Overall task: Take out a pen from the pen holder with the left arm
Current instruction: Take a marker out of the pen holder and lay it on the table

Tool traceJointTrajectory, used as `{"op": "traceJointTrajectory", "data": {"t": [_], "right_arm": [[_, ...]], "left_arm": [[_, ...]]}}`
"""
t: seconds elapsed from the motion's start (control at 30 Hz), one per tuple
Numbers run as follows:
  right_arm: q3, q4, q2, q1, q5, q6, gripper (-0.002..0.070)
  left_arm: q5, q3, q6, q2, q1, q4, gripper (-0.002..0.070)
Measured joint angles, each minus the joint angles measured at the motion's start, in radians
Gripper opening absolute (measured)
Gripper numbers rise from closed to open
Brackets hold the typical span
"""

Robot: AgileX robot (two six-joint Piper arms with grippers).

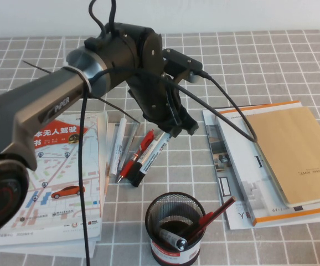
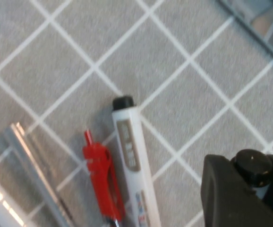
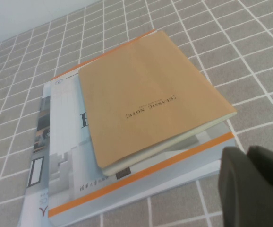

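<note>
Left gripper: we find the left gripper [image 1: 174,126] low over the grey tiled table [image 1: 271,61], right above the top ends of the loose pens. The arm hides its tips, so we cannot tell whether it is clenched or released.
Left wrist detail: a round black knob [image 2: 252,163] sits at the gripper's dark edge. We cannot say whether it is a pen's end or part of the tool.
Pens on the table: 4 lie side by side beyond the holder, not touching it. They are a white marker [image 1: 150,159], a red pen [image 1: 137,154], a white pen [image 1: 115,152] and a clear pen [image 1: 128,141].
Pen holder: the black mesh pen holder [image 1: 151,230] stands upright at the near edge, its base cut off. Inside we make out a red-and-black pen [image 1: 215,213] leaning right and a light marker [image 1: 174,241].
Right gripper: the right gripper [image 3: 252,175] is out of the high view. It shows only as a dark shape cut off by the frame, near a corner of the books, and we cannot tell its state.
Books: on the right, a brown notebook [image 1: 295,155] lies on an orange-edged book [image 1: 237,183].
Booklet: a booklet [image 1: 60,183] printed with a map lies on the left, partly under the arm.
</note>
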Motion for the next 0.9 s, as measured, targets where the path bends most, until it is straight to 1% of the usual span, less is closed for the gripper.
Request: {"op": "traceJointTrajectory", "data": {"t": [0.23,0.9], "right_arm": [[0.000,0.000,0.000,0.000,0.000,0.000,-0.0013],[0.000,0.002,0.000,0.000,0.000,0.000,-0.0013]], "left_arm": [[-0.063,0.000,0.000,0.031,0.000,-0.022,0.0115],[-0.154,0.000,0.000,0.122,0.000,-0.051,0.0115]]}}
